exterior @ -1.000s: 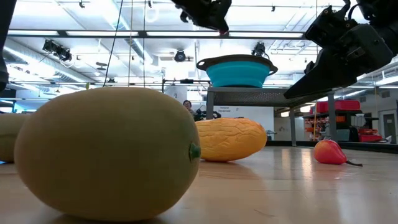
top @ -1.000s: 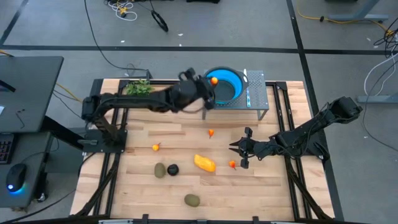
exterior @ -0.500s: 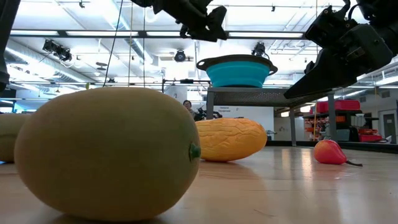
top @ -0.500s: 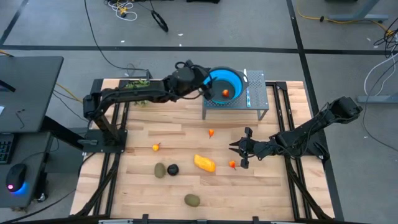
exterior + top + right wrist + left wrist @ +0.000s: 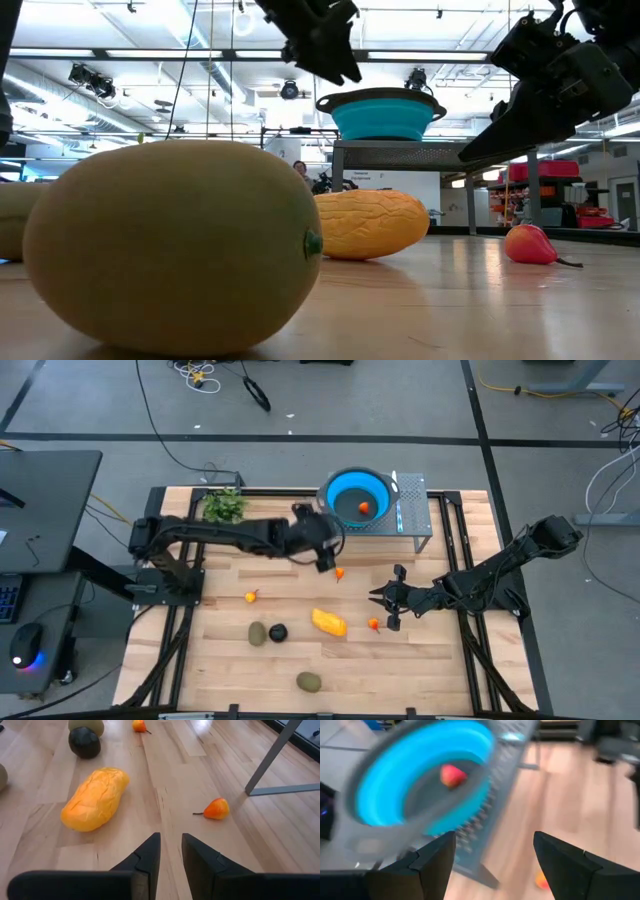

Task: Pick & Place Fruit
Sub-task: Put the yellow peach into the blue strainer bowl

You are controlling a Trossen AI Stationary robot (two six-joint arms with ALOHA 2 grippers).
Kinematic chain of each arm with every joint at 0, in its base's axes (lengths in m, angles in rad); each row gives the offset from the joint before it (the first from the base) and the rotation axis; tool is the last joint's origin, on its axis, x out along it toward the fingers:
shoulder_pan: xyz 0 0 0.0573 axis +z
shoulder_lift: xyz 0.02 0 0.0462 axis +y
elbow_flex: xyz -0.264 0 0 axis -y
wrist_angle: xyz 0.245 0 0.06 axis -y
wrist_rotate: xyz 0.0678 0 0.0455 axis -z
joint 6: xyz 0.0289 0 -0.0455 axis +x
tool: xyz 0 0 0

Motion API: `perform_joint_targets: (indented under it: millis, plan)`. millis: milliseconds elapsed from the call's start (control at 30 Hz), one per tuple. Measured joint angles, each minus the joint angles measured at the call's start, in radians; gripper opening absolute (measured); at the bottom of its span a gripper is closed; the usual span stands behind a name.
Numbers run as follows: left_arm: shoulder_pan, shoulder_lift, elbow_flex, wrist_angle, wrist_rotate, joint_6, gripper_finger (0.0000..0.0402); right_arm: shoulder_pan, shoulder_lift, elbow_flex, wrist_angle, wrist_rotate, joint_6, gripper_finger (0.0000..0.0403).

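Observation:
My left gripper (image 5: 326,556) hangs open over the table in front of the stand, just far-left of a tiny orange fruit (image 5: 340,573). One tiny orange fruit (image 5: 363,508) lies inside the blue bowl (image 5: 340,488), also visible in the left wrist view (image 5: 452,775). My right gripper (image 5: 378,600) hovers low, only narrowly open, between the elongated yellow-orange fruit (image 5: 329,622) and another tiny orange fruit (image 5: 374,624). A further orange piece (image 5: 250,597), two olive ovals (image 5: 258,633) (image 5: 309,681) and the blackish round (image 5: 278,631) lie on the wood.
The bowl sits on a grey metal stand (image 5: 412,525) at the table's far side, with a pale striped strip (image 5: 397,500) beside it. A leafy green sprig (image 5: 224,506) lies at the far left. Black frame rails (image 5: 180,620) run along both table sides.
The tiny orange fruit that was at my left gripper's fingertips above the bowl now lies inside the bowl. My left gripper has since drawn back from the bowl toward the table's near edge and come lower, in front of the stand.

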Motion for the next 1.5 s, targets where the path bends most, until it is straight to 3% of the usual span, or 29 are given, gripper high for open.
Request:
perform_joint_targets:
  millis: [200, 533, 667, 833, 1067, 1267, 1500]
  plan:
    - [-0.11, 0.0, -0.108, -0.003, -0.003, -0.089, 0.0265, 0.0, 0.0, 0.0, 0.003, -0.003, 0.027, 0.0089]
    - [-0.268, -0.056, -0.284, 0.029, -0.103, -0.24, 0.0258, 0.0, 0.0, 0.0, 0.026, -0.039, 0.03, 0.0089]
    - [-0.311, -0.085, -0.409, 0.23, -0.175, -0.278, 0.0258, 0.001, 0.018, 0.0, 0.03, -0.1, 0.03, 0.0089]
    - [-0.333, -0.088, -0.597, 0.546, -0.15, -0.291, 0.0258, 0.019, 0.097, 0.0, 0.085, -0.175, 0.055, 0.0095]
    - [-0.338, -0.088, -0.77, 0.809, -0.153, -0.3, 0.0258, 0.084, 0.212, 0.002, 0.205, -0.179, 0.051, 0.0162]
    - [-0.338, -0.088, -0.838, 0.837, -0.168, -0.344, 0.0258, 0.11, 0.246, 0.021, 0.167, -0.062, 0.065, 0.0232]
    - [-0.339, -0.088, -0.871, 0.849, -0.169, -0.377, 0.0258, 0.146, 0.32, 0.021, 0.158, -0.07, 0.191, 0.0246]
